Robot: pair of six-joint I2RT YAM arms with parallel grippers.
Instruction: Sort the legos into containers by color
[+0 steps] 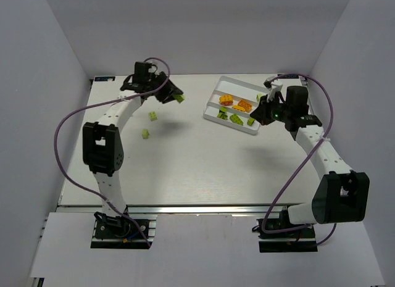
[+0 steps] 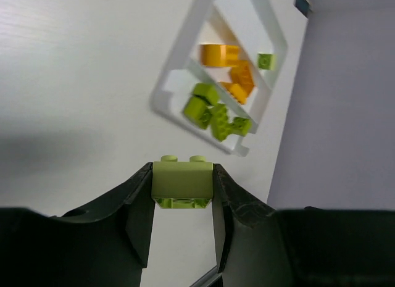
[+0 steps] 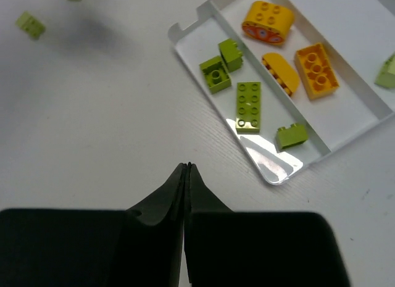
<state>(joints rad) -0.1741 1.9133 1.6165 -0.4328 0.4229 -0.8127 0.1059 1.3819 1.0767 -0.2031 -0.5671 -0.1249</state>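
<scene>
My left gripper (image 1: 174, 95) is shut on a lime-green lego (image 2: 182, 181) and holds it above the table, left of the white tray (image 1: 244, 89). Two more lime-green legos (image 1: 152, 116) (image 1: 145, 134) lie loose on the table under that arm. The tray's near compartment holds several lime-green legos (image 3: 249, 106). The middle compartment holds three orange legos (image 3: 316, 66). One small green lego (image 2: 266, 60) sits at the far side of the tray. My right gripper (image 3: 187, 168) is shut and empty, above the table by the tray's near right corner (image 3: 271, 160).
White walls enclose the table at the back and on both sides. Purple cables loop off both arms. The tray (image 2: 162, 102) lies at an angle at the back right. The two loose green legos (image 3: 30, 24) also show at the top left of the right wrist view.
</scene>
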